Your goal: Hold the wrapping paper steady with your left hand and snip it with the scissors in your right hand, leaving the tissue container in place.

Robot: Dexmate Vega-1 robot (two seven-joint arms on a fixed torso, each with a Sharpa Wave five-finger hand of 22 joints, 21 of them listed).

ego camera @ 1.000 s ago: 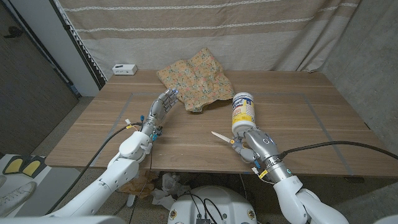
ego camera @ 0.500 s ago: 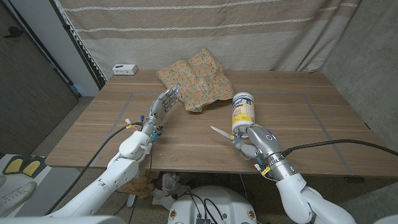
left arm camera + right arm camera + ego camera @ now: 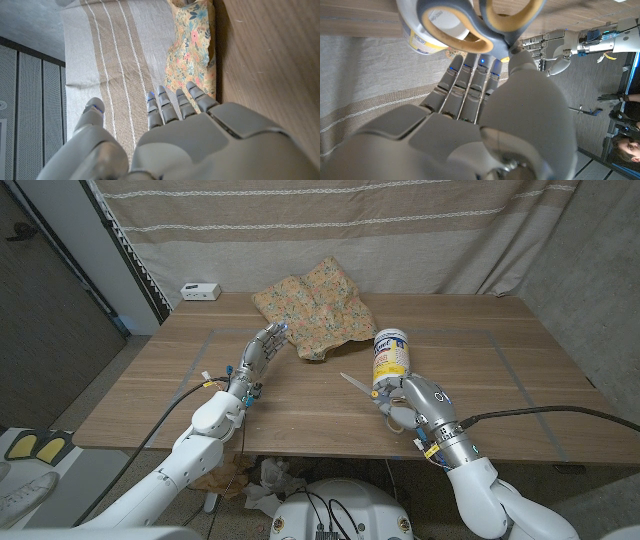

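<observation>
The crumpled floral wrapping paper [image 3: 315, 310] lies at the table's far middle. My left hand [image 3: 258, 355] hovers just short of its near left corner, fingers stretched toward it and holding nothing. In the left wrist view the paper [image 3: 192, 45] lies just past the left hand [image 3: 190, 135]. My right hand [image 3: 415, 405] grips the handles of the scissors [image 3: 358, 386], whose blades point left, away from me. The yellow-and-white tissue container [image 3: 390, 358] stands upright right behind that hand. In the right wrist view the scissors' handles [image 3: 470, 25] sit above the right hand [image 3: 485, 110], beside the container [image 3: 427, 37].
A small white device [image 3: 200, 291] sits at the far left corner of the wooden table [image 3: 500, 370]. A striped curtain hangs behind. A person [image 3: 625, 145] shows at the edge of the right wrist view.
My right hand has lifted the scissors a little. The left hand and the paper have stayed put.
</observation>
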